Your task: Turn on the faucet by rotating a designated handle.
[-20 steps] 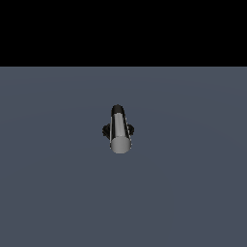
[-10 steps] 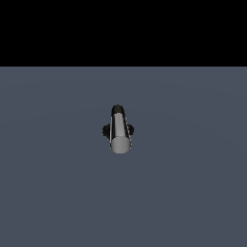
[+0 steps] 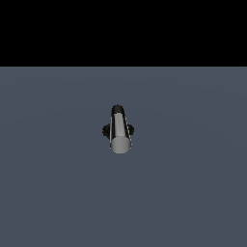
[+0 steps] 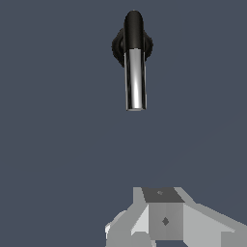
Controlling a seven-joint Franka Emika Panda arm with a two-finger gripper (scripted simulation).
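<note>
On the grey floor stands the faucet — tool well apart, its state unclear

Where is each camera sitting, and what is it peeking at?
Exterior view: sits off the arm, looking slightly down along the faucet, whose handle points its flat round end toward the lens; no robot part shows.
Wrist view: rides on the wrist, looking down at the handle lengthwise; part of the grey pincer shows at the edge, well apart from it.
Both share the faucet on the grey floor.
</note>
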